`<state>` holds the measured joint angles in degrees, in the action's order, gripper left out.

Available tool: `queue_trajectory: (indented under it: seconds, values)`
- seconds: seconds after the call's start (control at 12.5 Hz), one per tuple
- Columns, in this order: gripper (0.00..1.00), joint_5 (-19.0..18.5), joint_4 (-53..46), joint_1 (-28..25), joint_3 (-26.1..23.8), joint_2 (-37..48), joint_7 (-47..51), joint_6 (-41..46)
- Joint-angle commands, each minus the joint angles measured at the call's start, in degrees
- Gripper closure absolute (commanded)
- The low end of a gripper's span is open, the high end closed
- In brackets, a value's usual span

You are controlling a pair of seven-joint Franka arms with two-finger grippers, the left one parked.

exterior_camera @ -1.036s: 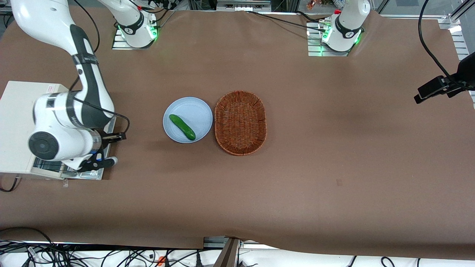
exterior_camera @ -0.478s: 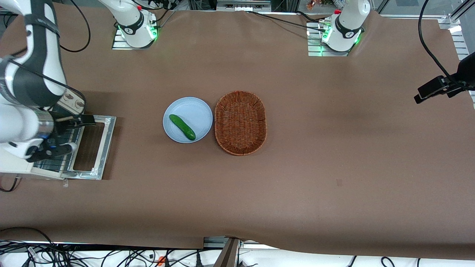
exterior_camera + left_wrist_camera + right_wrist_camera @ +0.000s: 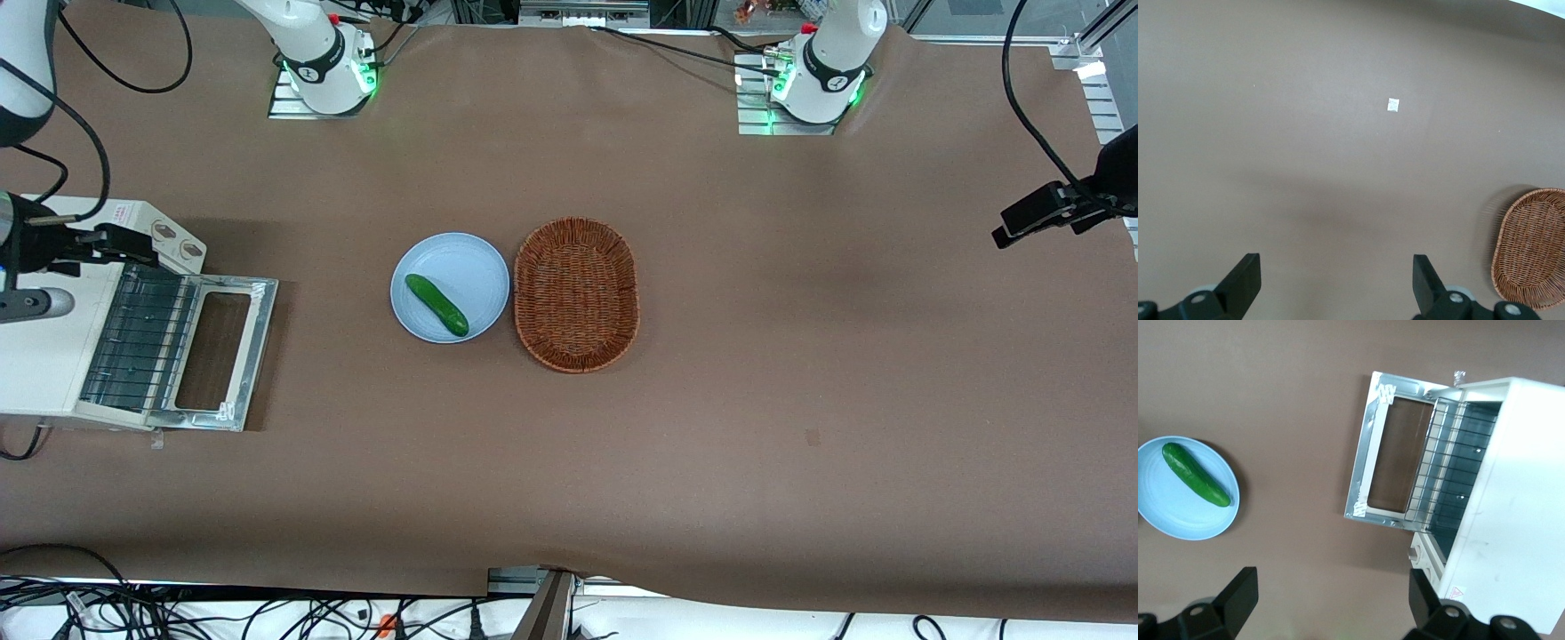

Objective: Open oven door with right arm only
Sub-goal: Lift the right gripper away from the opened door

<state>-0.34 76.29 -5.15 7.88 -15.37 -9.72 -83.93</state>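
Observation:
The oven door [image 3: 255, 351] lies swung down flat on the table in front of the white toaster oven [image 3: 40, 364], showing the wire rack [image 3: 138, 338] inside. The door also shows in the right wrist view [image 3: 1365, 463], with silver frame and glass window. The right arm's gripper [image 3: 89, 271] hangs above the oven's top beside the two-knob panel [image 3: 173, 240], apart from the door. In the right wrist view the gripper [image 3: 1330, 600] is open and holds nothing, well above the table.
A light blue plate [image 3: 476, 267] with a green cucumber [image 3: 436, 305] sits mid-table, beside a brown wicker basket [image 3: 576, 293]. Both lie toward the parked arm's end from the oven. The plate [image 3: 1165, 513] and cucumber [image 3: 1196, 474] show in the right wrist view.
The right arm has lifted away from the door and drawn back over the oven's top. The door, covered by the arm a second ago, now lies fully uncovered and open.

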Motion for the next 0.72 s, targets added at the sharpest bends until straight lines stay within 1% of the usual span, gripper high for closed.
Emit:
queue_trajectory:
  seconds: [0.0,0.08,0.16,0.4,0.64]
  values:
    - [0.0,-0.5,13.1,0.8,0.0,9.1,0.8,-8.9]
    - [0.0,-0.5,15.4,0.8,0.0,10.9,0.8,-10.9]
    - [0.0,-0.5,15.6,0.8,0.1,11.4,0.8,-11.0]
    - [0.0,-0.5,15.5,0.8,0.0,13.1,2.9,-9.6]
    - [0.0,-1.0,13.5,0.6,-0.2,12.5,0.6,-9.1]
